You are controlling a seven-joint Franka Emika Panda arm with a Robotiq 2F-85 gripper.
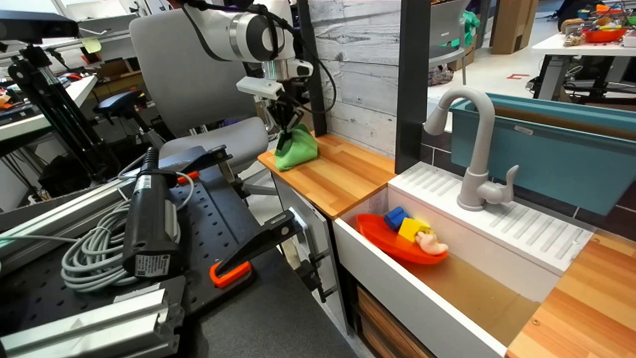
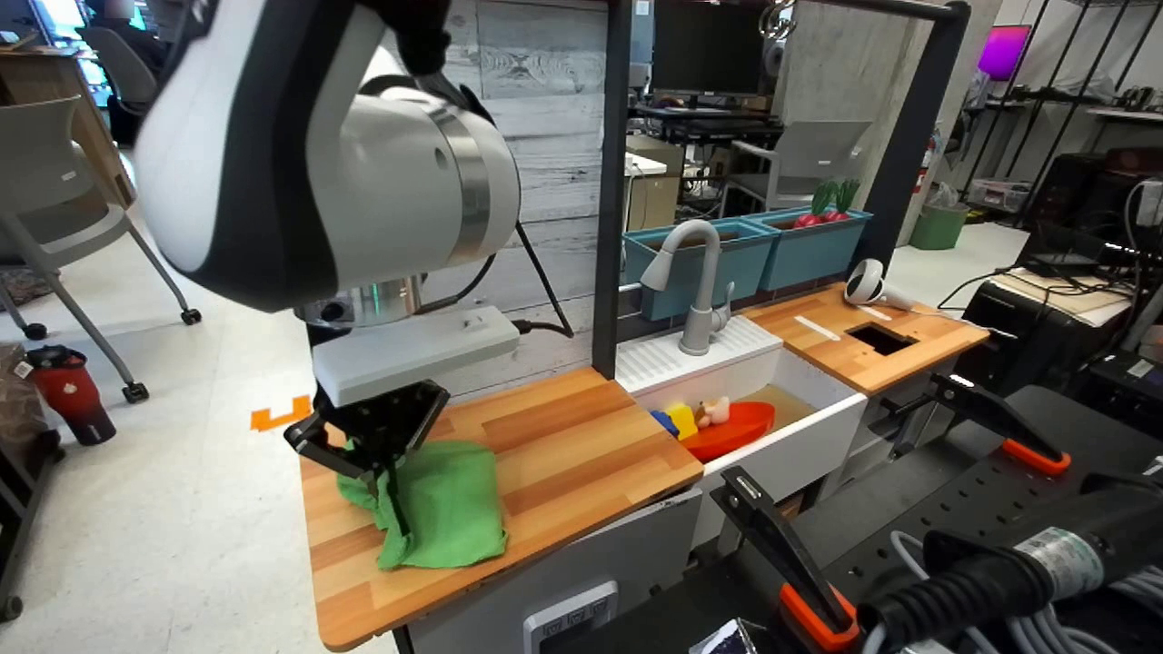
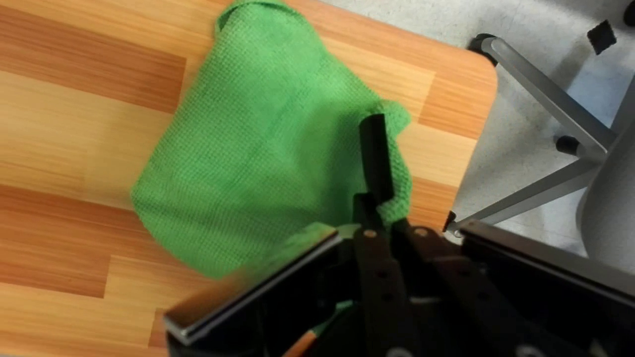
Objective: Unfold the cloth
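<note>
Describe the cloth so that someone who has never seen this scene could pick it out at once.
Start at the white sink with the gray faucet, then find the wooden counter beside it, under the robot arm. There lies the cloth, with the black gripper at one edge. Its green, textured fabric sets it apart from the counter and the red dish in the sink.

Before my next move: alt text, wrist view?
A black pincer apparently pinches a bunched edge of a green cloth on a butcher-block countertop. Gray floor and chair legs show beyond the countertop's rounded corner.
</note>
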